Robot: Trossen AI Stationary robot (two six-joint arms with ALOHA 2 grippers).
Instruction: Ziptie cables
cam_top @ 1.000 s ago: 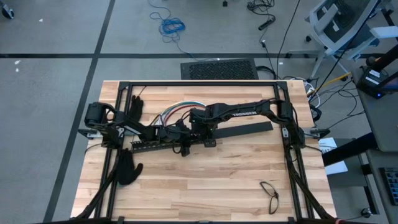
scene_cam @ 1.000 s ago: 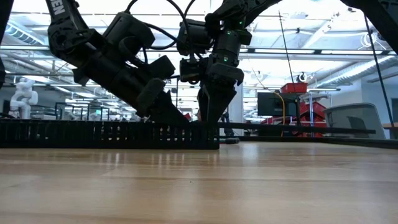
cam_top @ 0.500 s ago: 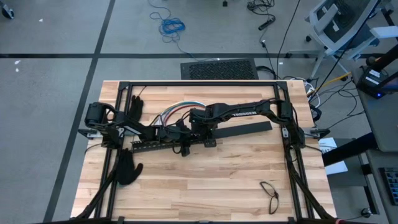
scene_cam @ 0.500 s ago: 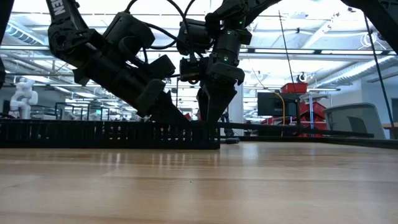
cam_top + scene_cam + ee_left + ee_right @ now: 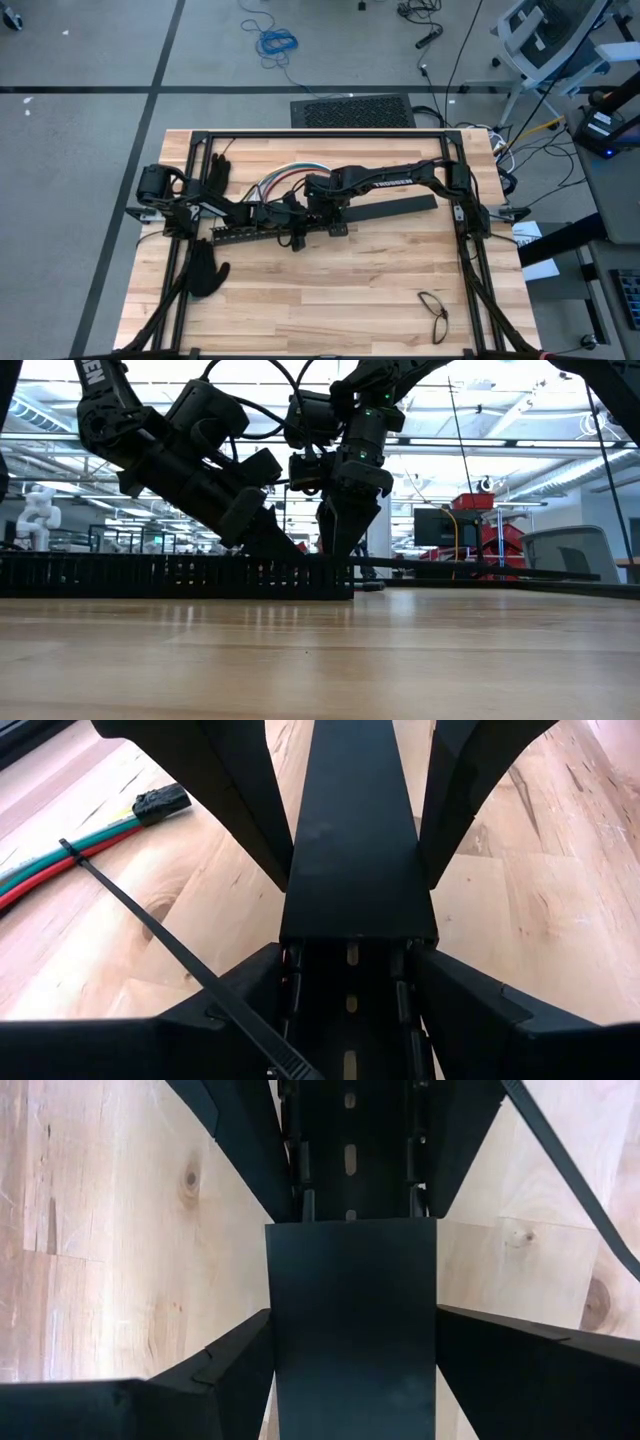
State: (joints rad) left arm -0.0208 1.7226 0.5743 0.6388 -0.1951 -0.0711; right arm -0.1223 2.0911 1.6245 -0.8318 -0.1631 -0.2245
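My left gripper (image 5: 350,980) clasps the slotted bar (image 5: 352,870) — the right gripper (image 5: 352,1330) clasps its cover. The cables (image 5: 60,860) arc out beside the bar, at an angle to it — a ziptie (image 5: 150,925) crosses them.

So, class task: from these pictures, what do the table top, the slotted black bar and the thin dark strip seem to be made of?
Table top: wood, pale planks with grain and knots, light sheen.
Slotted black bar: probably matte plastic; smooth, dull, with moulded slots. Painted metal is possible.
Ziptie: likely flexible plastic; thin, dark, slightly ridged strip.
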